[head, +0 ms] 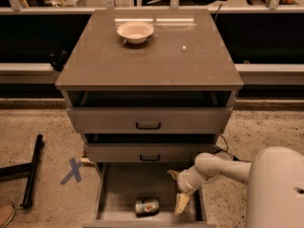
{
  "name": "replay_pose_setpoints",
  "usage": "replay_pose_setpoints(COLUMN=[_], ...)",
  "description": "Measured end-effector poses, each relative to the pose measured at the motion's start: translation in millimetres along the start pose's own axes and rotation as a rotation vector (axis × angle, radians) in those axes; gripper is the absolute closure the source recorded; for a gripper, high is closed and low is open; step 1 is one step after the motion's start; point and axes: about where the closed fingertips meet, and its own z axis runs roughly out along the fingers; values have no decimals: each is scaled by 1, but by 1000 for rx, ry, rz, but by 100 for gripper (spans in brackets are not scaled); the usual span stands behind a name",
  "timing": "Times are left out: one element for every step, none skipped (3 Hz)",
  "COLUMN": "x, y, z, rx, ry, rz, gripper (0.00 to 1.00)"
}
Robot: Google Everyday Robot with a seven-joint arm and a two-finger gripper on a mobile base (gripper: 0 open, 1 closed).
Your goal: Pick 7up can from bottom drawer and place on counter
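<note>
The 7up can (147, 206) lies on its side on the grey floor of the open bottom drawer (123, 184), near the drawer's front edge. My gripper (177, 189) hangs over the drawer's right half, just right of the can and a little above it, apart from it. Its two cream fingers are spread, one fingertip (181, 204) pointing down beside the can and the other pointing back toward the cabinet. Nothing is between them. The counter (156, 56) is the glossy top slab above the drawers.
A white bowl (135, 31) stands at the back of the counter. The two upper drawers with black handles (148, 126) are slightly pulled out. A black bar (31, 170) and a blue X mark (72, 170) lie on the floor to the left.
</note>
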Motion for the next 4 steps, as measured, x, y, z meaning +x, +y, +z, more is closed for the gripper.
replay_pose_setpoints(x=[4,12,12,16], y=[-6,-12,-12,-13], z=[33,65,65,90], rx=[1,4,4,-19], ry=[-4,-49,-49,-91], rz=[-7,-33,-33,-35], gripper=[0,0,0,0])
